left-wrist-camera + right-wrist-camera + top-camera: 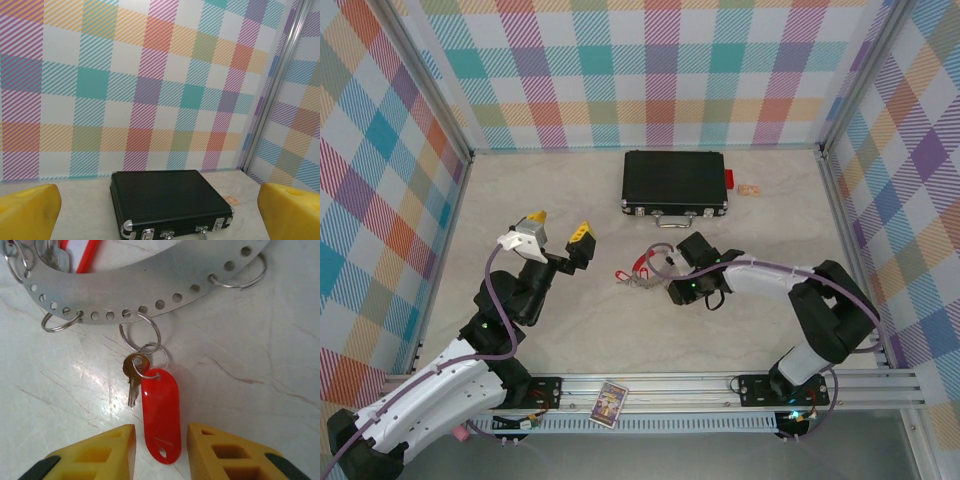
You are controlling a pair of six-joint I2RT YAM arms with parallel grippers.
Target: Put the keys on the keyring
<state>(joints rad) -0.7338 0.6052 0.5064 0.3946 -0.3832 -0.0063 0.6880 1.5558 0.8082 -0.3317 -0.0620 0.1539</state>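
My right gripper (161, 442), jaws parted, frames the lower end of the red tag (160, 412) on a key (133, 371), which hangs by a small ring (142, 333) from the keyring (150, 287) lying on the table (260, 390). I judge that closing off-centre could skid the slick tag and drag the keyring. My left gripper (558, 230) hangs wide open.

Plaid-walled booth around a pale marbled tabletop (550, 190).
The back wall (650, 70), left wall (375, 190) and right wall (910, 180) carry pastel checks of teal, orange, purple and yellow on white; aluminium posts (423, 80) stand in the far corners, a slotted aluminium rail (690, 385) runs along the near edge, and even light leaves a soft sheen on the surface.
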